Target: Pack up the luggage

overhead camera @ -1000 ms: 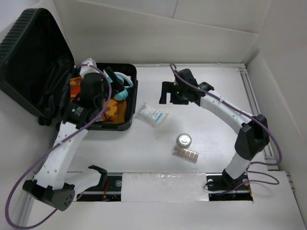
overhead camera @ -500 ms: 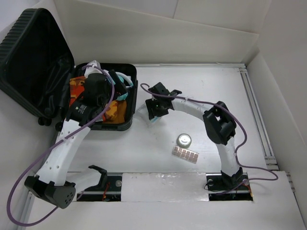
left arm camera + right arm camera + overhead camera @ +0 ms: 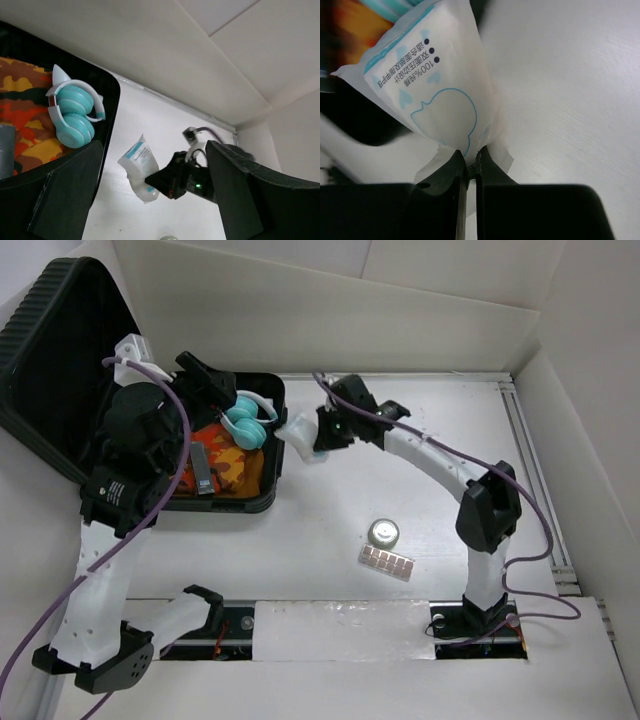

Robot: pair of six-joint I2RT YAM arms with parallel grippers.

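1. Black ribbed hard shell makes up the luggage (image 3: 60,370), which lies open at the far left of the surface (image 3: 330,540). Its lid leans back against the wall and its tray faces up.
2. I judge it stiff, bulky and the heaviest thing here. The grooved shell looks slick and too wide to pinch, so the tray's rim or side wall is the likelier place to take hold. Its small wheels could let it roll if nudged, so it seems best left where it lies.
3. Inside the tray sit a camouflage cloth (image 3: 235,465), teal headphones (image 3: 245,425) and a grey item (image 3: 200,472), with room left near the right wall.
4. The right claw (image 3: 471,160) is pinched nearly closed on the crimped end seam of a white pouch (image 3: 435,100). The pouch is off the surface, just beside the tray's right rim.
5. That pouch looks light, soft and film-smooth. Gripped by a thin seam, it may swing or slip out, so a slow carry over the rim seems wise.
6. The left claw (image 3: 215,385) stands wide with nothing in it, above the tray's far edge, close to the headphones.
7. Not yet packed are a round tin (image 3: 383,532) and a pink strip (image 3: 386,561), which lie near each other mid-surface.
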